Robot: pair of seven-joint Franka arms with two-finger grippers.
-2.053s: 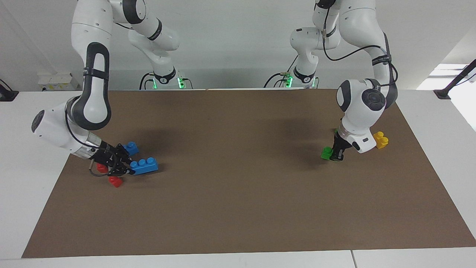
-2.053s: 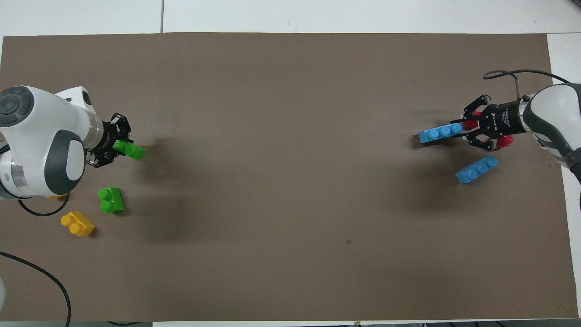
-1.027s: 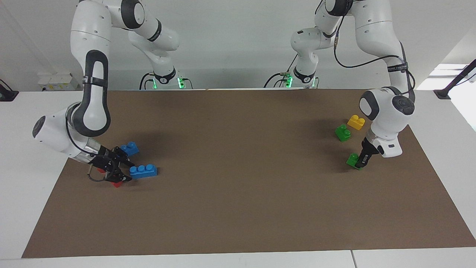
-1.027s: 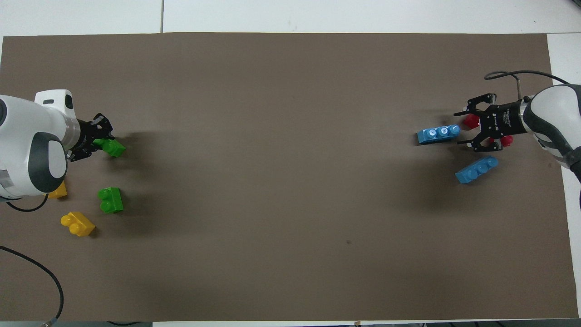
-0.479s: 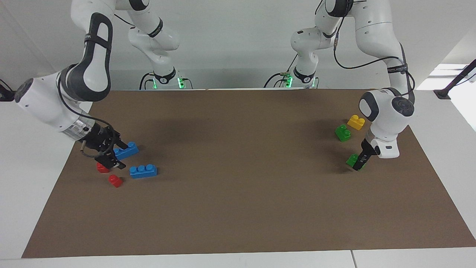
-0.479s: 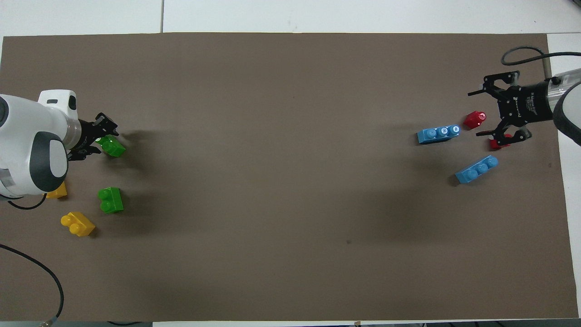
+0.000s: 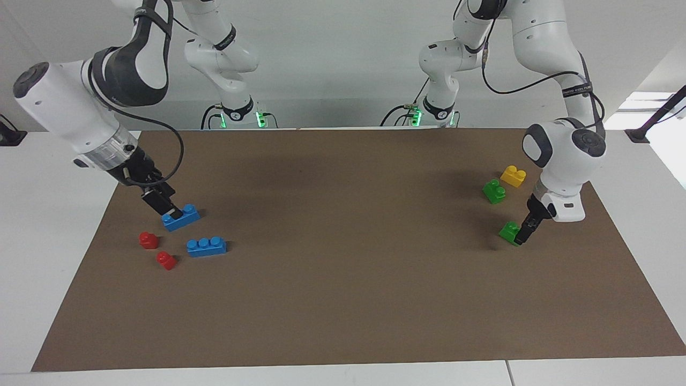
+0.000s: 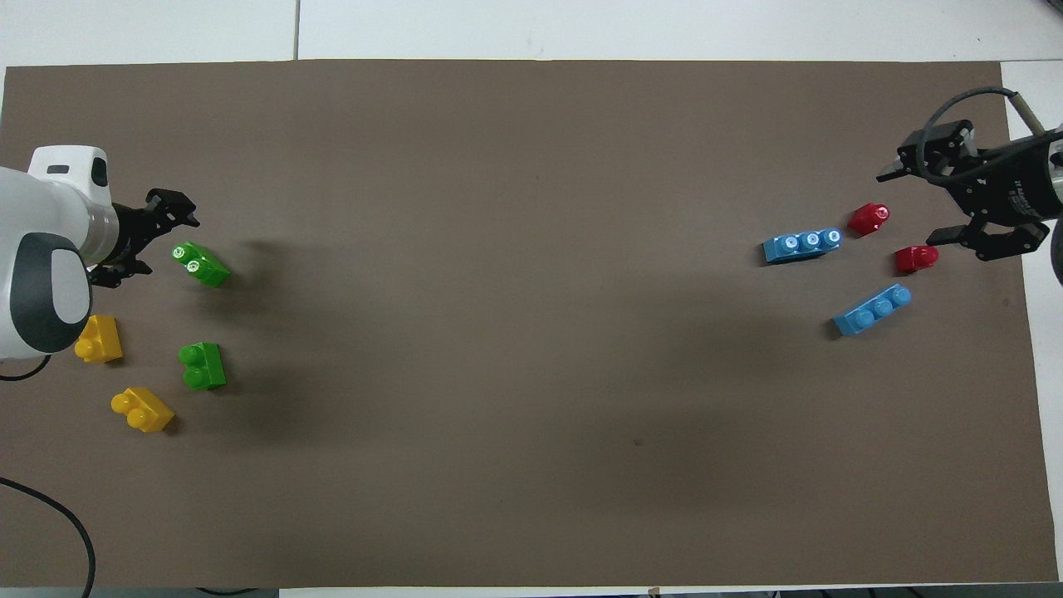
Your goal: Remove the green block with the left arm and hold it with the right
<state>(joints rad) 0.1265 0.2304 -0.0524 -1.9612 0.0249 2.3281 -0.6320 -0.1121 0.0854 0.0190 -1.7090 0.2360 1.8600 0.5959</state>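
Note:
The green block [image 8: 200,264] [image 7: 508,231] lies on the brown mat [image 8: 531,332] at the left arm's end, with nothing gripping it. My left gripper [image 8: 151,238] [image 7: 526,234] is open, low beside the block on the side toward the mat's end. A darker green brick [image 8: 202,365] [image 7: 493,191] lies nearer to the robots. My right gripper [image 8: 910,206] [image 7: 167,209] is open and empty, raised over the right arm's end of the mat, above the bricks there.
Two blue three-stud bricks [image 8: 801,245] [image 8: 872,309] and two small red bricks [image 8: 868,218] [image 8: 916,258] lie at the right arm's end. Two yellow bricks [image 8: 98,339] [image 8: 143,409] lie near the darker green brick. The left arm's cable [image 8: 50,507] trails by the mat's corner.
The left gripper moved the green block toward the mat's end, set it down, opened and drew back. The right gripper let go of a blue brick, opened and rose away.

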